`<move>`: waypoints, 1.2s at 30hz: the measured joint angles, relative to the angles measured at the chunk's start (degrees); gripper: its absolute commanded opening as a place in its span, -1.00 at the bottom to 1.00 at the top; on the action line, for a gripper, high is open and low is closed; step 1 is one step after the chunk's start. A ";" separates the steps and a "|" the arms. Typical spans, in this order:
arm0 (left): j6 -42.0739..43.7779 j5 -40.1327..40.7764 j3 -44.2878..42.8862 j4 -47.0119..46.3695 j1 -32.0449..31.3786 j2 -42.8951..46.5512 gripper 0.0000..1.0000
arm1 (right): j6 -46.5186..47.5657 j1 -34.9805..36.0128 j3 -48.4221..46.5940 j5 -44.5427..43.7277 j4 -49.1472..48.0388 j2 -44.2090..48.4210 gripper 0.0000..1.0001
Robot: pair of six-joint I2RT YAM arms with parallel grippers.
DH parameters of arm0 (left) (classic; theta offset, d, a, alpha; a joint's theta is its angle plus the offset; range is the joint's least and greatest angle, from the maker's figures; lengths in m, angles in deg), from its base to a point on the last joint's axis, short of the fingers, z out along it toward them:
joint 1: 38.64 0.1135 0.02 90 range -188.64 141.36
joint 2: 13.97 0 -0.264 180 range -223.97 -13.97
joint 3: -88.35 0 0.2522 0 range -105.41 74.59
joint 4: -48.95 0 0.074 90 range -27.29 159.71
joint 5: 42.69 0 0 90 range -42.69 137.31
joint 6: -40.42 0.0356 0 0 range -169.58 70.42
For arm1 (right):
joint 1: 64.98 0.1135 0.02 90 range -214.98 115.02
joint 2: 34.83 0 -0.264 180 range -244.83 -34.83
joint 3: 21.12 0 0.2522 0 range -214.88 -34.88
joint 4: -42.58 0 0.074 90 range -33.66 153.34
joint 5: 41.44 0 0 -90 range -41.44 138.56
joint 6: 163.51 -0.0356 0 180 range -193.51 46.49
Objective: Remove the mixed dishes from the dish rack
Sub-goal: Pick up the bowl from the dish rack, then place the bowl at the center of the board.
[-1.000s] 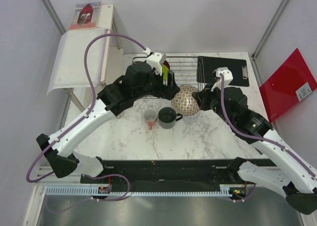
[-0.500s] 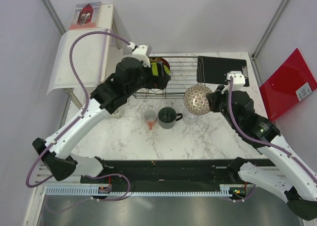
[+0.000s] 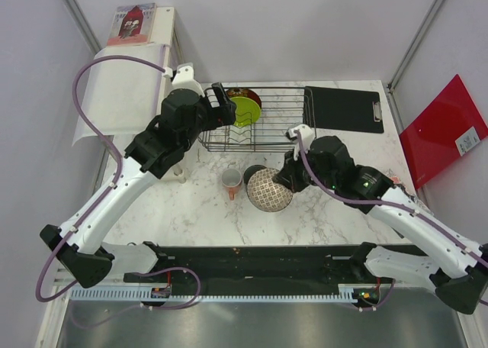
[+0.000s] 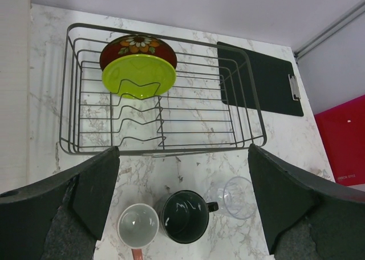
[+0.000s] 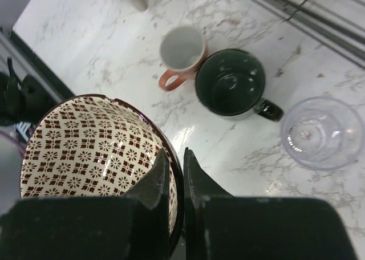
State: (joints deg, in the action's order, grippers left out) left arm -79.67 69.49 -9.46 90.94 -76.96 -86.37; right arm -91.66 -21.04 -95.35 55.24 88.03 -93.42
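My right gripper (image 3: 285,180) (image 5: 175,153) is shut on the rim of the small brown-and-cream patterned bowl (image 3: 268,189) (image 5: 85,146) and holds it above the table, just in front of the dark grey mug (image 3: 252,171) (image 5: 230,81). The orange-red cup (image 3: 232,182) (image 5: 182,48) and the clear glass (image 5: 322,131) (image 4: 238,197) stand beside the mug. The dish rack (image 3: 290,138) (image 4: 251,117) holds the lime-green plate (image 3: 244,110) (image 4: 140,76) upright against the dark red patterned bowl (image 3: 244,95) (image 4: 137,45). My left gripper (image 3: 223,108) (image 4: 182,203) is open and empty, high over the rack's left end.
A black clipboard (image 3: 343,109) (image 4: 268,77) lies right of the rack. A white shelf stand (image 3: 130,81) is at the back left. A red folder (image 3: 446,127) leans at the right wall. In the top view my right arm hides the glass.
My right gripper carried the patterned bowl from beside the rack's right end forward and left, to in front of the mug. My left gripper drew back left from the plate, empty.
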 measured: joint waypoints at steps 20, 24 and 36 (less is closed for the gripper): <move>-0.13 4.33 0.96 3.41 0.09 -0.20 0.99 | 1.73 20.44 -1.42 -4.48 -12.07 -25.27 -1.00; -0.13 4.87 0.98 4.48 0.68 -0.17 0.99 | 1.70 21.38 -3.34 -4.57 -14.38 -30.58 -1.00; -0.15 4.59 2.82 5.20 2.67 0.63 0.99 | 3.02 22.60 -9.84 -3.37 -23.39 -42.66 -1.00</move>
State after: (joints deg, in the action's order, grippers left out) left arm -79.82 74.08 -6.64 96.15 -74.29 -85.74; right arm -88.65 1.56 -105.18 51.87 64.64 -136.08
